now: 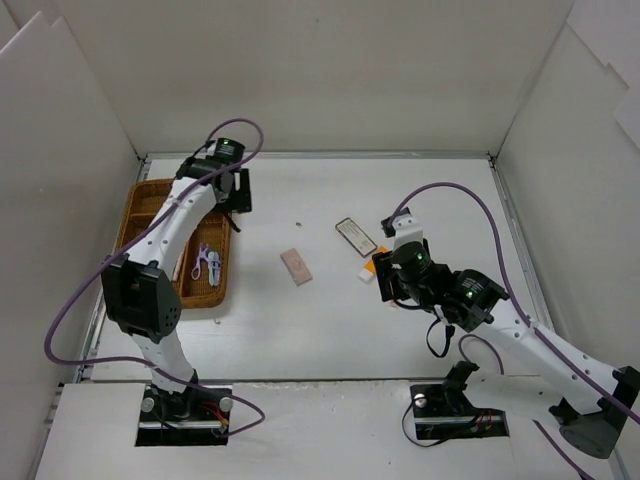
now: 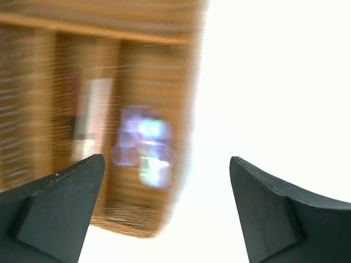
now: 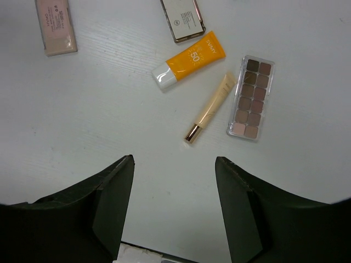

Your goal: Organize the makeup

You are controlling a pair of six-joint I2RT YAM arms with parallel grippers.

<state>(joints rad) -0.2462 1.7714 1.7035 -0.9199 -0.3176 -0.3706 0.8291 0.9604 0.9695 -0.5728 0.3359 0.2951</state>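
Note:
My left gripper (image 2: 167, 159) is open and empty, hovering over the right edge of the wicker tray (image 2: 60, 71); this view is blurred. In the tray lies the purple curler (image 2: 143, 143) (image 1: 205, 262). From above, the left gripper (image 1: 237, 195) is beside the tray's far right corner. My right gripper (image 3: 174, 160) is open with nothing between its fingers, above bare table. Beyond it lie a cream tube with a gold cap (image 3: 211, 107), the orange tube (image 3: 189, 60), the brown eyeshadow palette (image 3: 251, 97), the black-edged mirror (image 3: 182, 19) and the pink compact (image 3: 55, 24).
The wicker tray (image 1: 140, 205) stands along the left wall, divided into compartments. White walls close in the table on three sides. The pink compact (image 1: 296, 266) and the mirror (image 1: 355, 233) lie mid-table, just left of the right gripper (image 1: 390, 278).

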